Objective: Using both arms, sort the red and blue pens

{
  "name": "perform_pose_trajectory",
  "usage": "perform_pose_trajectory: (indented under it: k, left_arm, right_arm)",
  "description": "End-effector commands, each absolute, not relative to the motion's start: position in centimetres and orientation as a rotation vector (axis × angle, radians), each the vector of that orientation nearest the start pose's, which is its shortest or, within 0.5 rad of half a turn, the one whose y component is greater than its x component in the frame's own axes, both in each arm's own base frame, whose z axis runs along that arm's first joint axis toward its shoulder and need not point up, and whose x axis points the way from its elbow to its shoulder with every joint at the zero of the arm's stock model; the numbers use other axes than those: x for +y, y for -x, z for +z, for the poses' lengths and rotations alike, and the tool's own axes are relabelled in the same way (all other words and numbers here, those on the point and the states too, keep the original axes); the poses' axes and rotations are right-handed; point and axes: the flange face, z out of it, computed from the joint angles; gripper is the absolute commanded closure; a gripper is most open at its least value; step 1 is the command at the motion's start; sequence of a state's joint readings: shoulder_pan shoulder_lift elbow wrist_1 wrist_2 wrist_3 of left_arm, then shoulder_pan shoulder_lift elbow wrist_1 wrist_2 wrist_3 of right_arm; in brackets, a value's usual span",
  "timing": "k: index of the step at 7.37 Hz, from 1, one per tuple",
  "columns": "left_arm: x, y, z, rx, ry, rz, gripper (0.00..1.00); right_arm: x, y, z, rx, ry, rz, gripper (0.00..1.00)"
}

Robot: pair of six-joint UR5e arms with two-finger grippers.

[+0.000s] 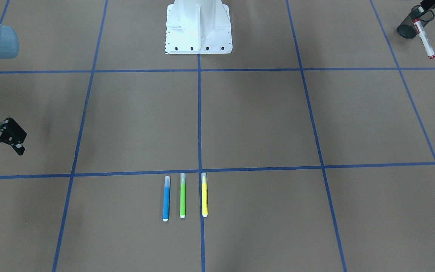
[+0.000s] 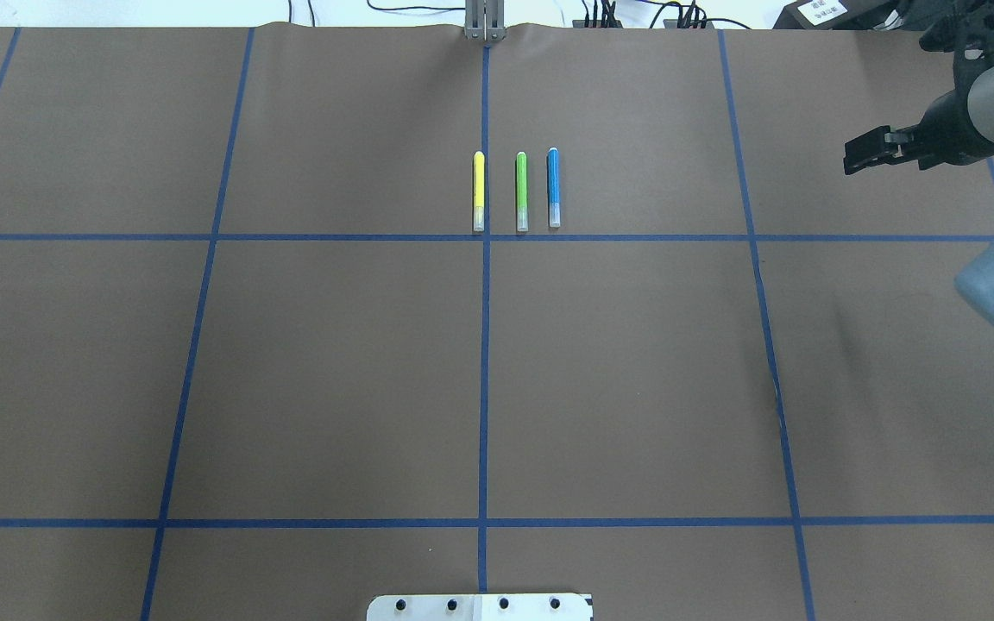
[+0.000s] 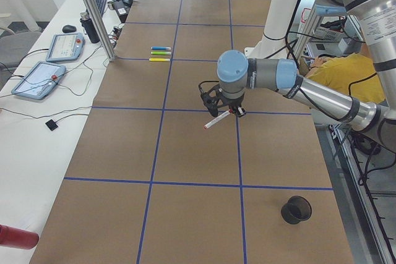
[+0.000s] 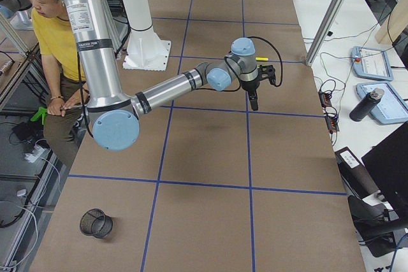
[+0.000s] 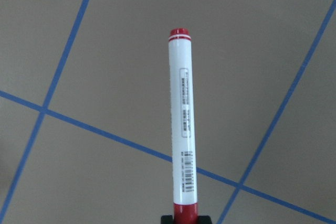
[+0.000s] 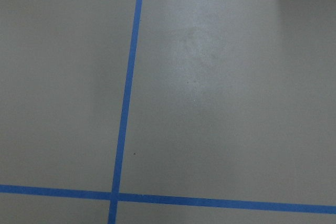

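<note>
On the brown paper-covered tabletop (image 2: 333, 371), far out from the robot, the slim blue-bodied pen with the clear cap (image 2: 554, 185) lies at the right-hand end of a row, just beside a green marker (image 2: 521, 190) and a yellow marker (image 2: 479, 190). Its long axis runs straight away from the robot. The right claw (image 2: 861, 153) hangs well apart to its right, apparently spread and empty, and is the nearer one, so it would likely reach leftward across that axis. The left claw (image 3: 226, 113) pinches the white-barrelled red marker (image 5: 184, 129) by its cap, aloft and apart from a black mesh cup (image 3: 296, 209).
</note>
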State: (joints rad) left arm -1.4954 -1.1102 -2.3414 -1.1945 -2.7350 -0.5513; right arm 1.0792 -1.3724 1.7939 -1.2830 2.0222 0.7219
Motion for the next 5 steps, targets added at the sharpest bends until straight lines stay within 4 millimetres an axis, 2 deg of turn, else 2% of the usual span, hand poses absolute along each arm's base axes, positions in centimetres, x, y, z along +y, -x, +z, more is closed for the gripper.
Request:
perform_pose_trajectory:
  k: [1, 2, 3, 5]
  left_arm:
    - [-23.4, 5.0, 53.6, 1.306, 0.555, -0.671, 1.0]
    - [-19.0, 5.6, 55.7, 1.324, 0.611, -0.774, 1.0]
    - [-15.7, 5.4, 57.9, 1.402, 0.698, -0.874, 1.0]
    - [-11.3, 5.5, 62.8, 1.436, 0.786, -1.025, 1.0]
  right_arm:
    - [-54.7, 19.6, 42.2, -0.761, -0.344, 0.046, 0.0]
    - [-54.7, 19.6, 42.3, -0.76, -0.343, 0.046, 0.0]
    - [-54.7, 19.6, 42.3, -0.759, -0.344, 0.047, 0.0]
    - [-54.7, 19.8, 42.4, -0.742, -0.355, 0.049, 0.0]
